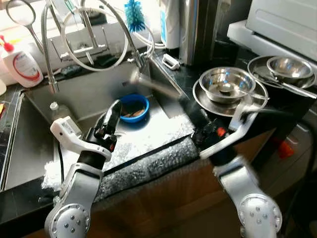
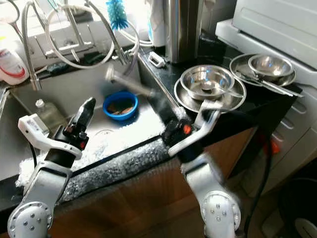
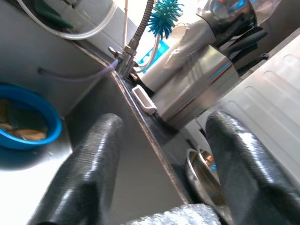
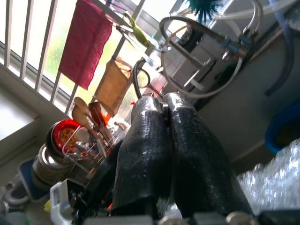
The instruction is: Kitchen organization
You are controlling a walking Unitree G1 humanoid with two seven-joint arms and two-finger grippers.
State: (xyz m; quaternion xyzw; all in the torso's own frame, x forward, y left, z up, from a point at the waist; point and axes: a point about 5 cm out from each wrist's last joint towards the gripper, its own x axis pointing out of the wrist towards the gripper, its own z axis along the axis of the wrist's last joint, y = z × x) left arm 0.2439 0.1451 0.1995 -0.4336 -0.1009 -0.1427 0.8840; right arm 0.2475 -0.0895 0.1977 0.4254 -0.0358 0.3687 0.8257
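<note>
A blue bowl [image 1: 133, 107] with brown scraps in it sits in the steel sink [image 1: 94, 91]. My left gripper [image 1: 113, 115] hovers just left of the bowl, above the sink's front part, open with nothing between its fingers [image 3: 89, 168]. My right gripper [image 1: 141, 79] reaches leftward from the counter over the right edge of the sink and is blurred. A steel bowl [image 1: 227, 84] rests on a steel plate [image 1: 205, 101] on the dark counter to the right.
A glittery textured mat [image 1: 148, 136] covers the sink's front edge. A plastic bottle [image 1: 62, 111] lies in the sink. Faucet hoses [image 1: 91, 37] and a blue brush [image 1: 133, 15] stand behind. A second steel bowl [image 1: 290, 67] and a white appliance [image 1: 282, 20] are far right.
</note>
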